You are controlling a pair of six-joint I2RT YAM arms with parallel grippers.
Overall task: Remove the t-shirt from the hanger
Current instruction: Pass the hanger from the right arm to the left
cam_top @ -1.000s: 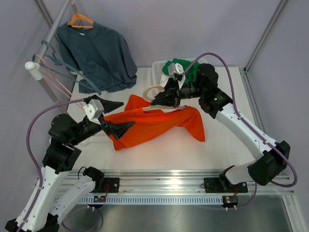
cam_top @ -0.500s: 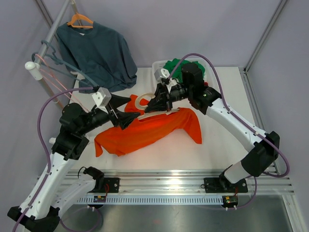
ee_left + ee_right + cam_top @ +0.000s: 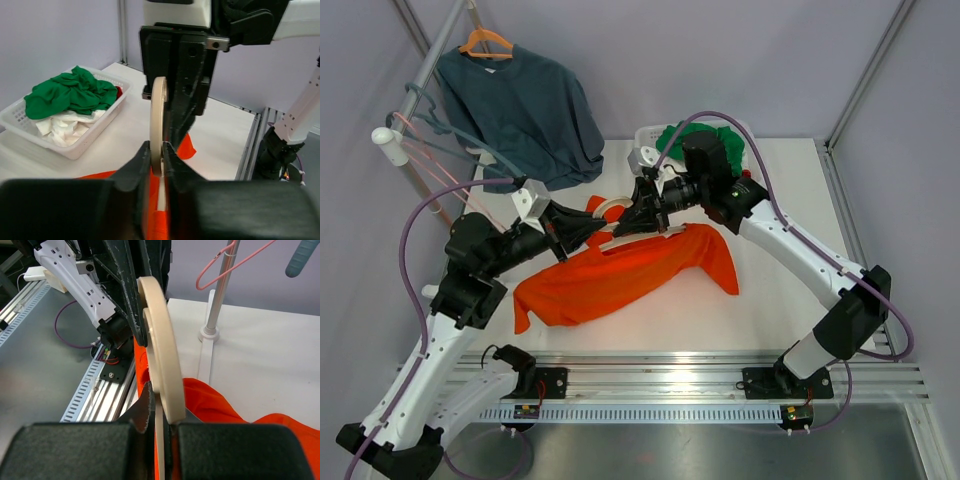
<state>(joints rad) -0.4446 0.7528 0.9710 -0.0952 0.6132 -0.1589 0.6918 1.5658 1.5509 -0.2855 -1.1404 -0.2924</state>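
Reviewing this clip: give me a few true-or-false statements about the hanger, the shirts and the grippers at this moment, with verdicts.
1. The left gripper and the right gripper both pinch the cream hanger. True.
2. The orange t-shirt hangs on the rack. False: it hangs from the cream hanger; a blue-grey t-shirt hangs on the rack.
3. The white basket holds a green cloth. True.
4. The right gripper stands wide open. False: it is shut on the cream hanger.
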